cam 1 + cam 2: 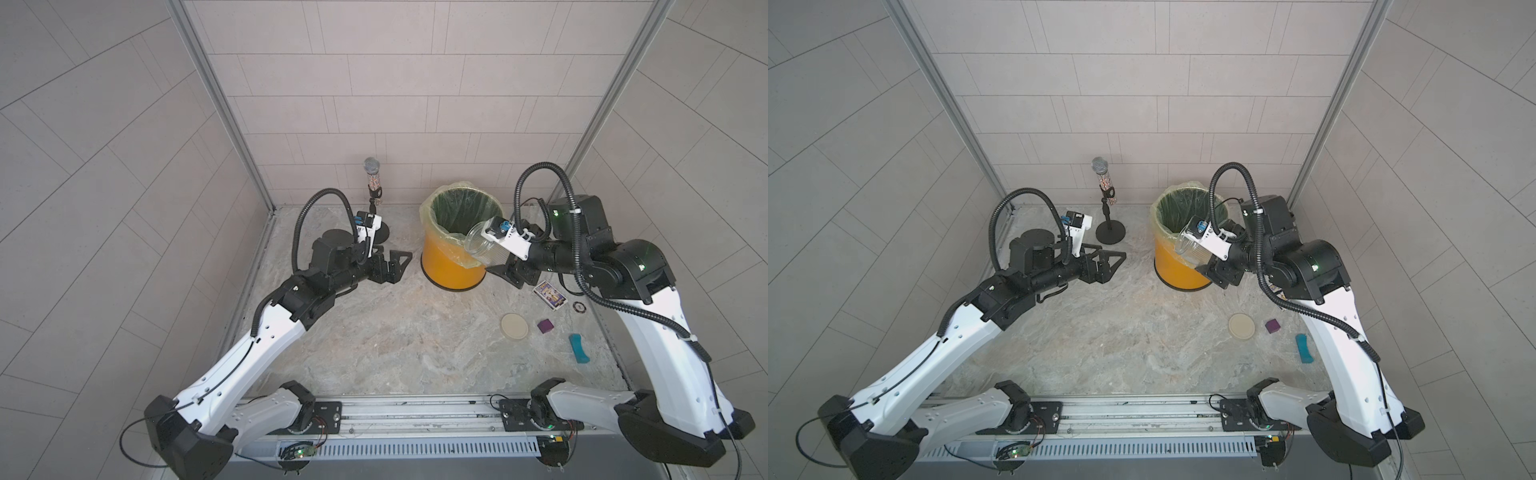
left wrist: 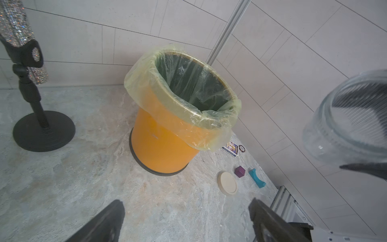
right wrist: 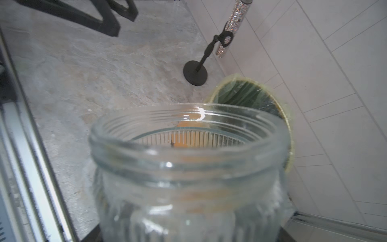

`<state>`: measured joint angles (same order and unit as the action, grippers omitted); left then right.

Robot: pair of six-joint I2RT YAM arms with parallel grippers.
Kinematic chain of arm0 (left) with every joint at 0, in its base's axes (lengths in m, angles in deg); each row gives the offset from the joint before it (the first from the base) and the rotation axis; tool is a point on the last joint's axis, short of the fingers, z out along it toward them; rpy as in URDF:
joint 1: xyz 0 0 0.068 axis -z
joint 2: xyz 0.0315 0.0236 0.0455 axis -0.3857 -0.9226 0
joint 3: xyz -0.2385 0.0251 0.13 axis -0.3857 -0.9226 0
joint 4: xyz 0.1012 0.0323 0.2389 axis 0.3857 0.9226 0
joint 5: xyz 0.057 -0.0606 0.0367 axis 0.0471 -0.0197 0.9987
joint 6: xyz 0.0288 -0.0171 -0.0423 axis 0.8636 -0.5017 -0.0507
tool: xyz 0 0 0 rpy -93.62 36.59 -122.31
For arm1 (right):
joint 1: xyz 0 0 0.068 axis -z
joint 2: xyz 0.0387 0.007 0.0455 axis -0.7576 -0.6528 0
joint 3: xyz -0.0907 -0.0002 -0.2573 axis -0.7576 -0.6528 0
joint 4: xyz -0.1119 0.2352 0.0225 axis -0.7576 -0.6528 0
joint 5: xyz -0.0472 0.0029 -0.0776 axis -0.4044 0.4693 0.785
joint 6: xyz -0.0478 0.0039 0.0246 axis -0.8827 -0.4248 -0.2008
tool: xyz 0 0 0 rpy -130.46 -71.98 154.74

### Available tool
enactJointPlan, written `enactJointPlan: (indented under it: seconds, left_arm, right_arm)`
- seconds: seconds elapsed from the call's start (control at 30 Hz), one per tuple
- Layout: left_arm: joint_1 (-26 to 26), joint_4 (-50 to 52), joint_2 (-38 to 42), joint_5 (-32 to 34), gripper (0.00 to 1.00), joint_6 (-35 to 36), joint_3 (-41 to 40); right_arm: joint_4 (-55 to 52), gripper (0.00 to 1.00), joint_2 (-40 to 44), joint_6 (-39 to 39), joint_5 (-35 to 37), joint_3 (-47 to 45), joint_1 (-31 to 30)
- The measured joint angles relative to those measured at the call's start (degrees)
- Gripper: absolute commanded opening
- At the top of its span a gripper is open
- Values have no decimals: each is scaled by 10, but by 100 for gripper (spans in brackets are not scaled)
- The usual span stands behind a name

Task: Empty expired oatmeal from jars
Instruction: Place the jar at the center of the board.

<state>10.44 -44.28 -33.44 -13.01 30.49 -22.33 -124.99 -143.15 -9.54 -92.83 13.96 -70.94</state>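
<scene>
My right gripper (image 1: 494, 257) is shut on a clear ribbed glass jar (image 1: 482, 246) (image 1: 1187, 246), gripping its body. The jar lies tilted, its open mouth (image 3: 188, 134) facing left over the near right rim of the orange bin (image 1: 451, 268) (image 2: 159, 144) lined with a yellow-green bag. No oatmeal shows in the jar, and the bin's depth is dark. The jar's cream lid (image 1: 514, 327) (image 2: 227, 183) lies flat on the table to the bin's front right. My left gripper (image 1: 395, 266) (image 2: 186, 207) hangs open and empty, left of the bin.
A glittery microphone on a black stand (image 1: 371, 174) stands at the back, behind the left gripper. Near the right arm lie a printed card box (image 1: 549, 295), a purple cube (image 1: 545, 326) and a teal block (image 1: 578, 348). Walls close in the back and sides.
</scene>
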Motion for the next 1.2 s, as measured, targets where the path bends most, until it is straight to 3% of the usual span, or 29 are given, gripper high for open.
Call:
enactJointPlan:
  seconds: [0.27, 0.47, 0.77, 1.0, 1.2]
  left_arm:
    - [-7, 47, -49, -119, 100, 0, 55]
    - [-9, 81, -106, -183, 100, 2, 64]
    - [-9, 85, -154, -247, 97, -1, 63]
    - [-8, 85, -183, -258, 94, -2, 59]
    - [-8, 70, -197, -261, 84, -7, 43]
  right_arm:
    - [142, 0, 97, 43, -97, -250, -1]
    - [263, 0, 111, 67, -107, -386, -14]
    - [406, 0, 73, 70, -85, -468, -47]
    - [475, 0, 48, 74, -85, -488, -64]
    - [505, 0, 43, 74, -83, -497, -84]
